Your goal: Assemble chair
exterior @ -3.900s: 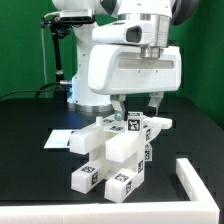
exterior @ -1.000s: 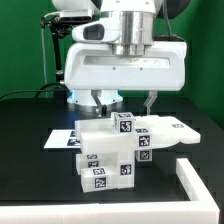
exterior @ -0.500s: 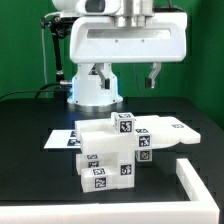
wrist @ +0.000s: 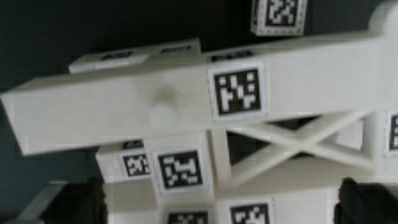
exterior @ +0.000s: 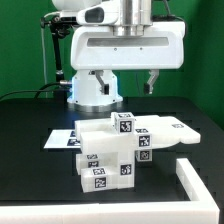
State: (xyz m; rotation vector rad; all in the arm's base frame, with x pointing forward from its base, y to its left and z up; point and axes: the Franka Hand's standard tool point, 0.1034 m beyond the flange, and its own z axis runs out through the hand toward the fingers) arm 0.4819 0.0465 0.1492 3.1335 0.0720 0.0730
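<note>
Exterior view: fingers (exterior: 124,80) apart, holding nothing, hanging clear above the chair (exterior: 112,152). Chair sits on the black surface (exterior: 30,150), straight below the fingers, no contact.

Wrist view: chair (wrist: 196,110) fills the frame, big bar across, X-braced panel beside it. Any next grasp is likely a straight descent.

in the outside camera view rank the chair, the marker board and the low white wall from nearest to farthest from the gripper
1. The chair, directly beneath the open gripper.
2. The marker board, flat on the table behind the chair.
3. The low white wall, at the exterior view's lower right.
</note>
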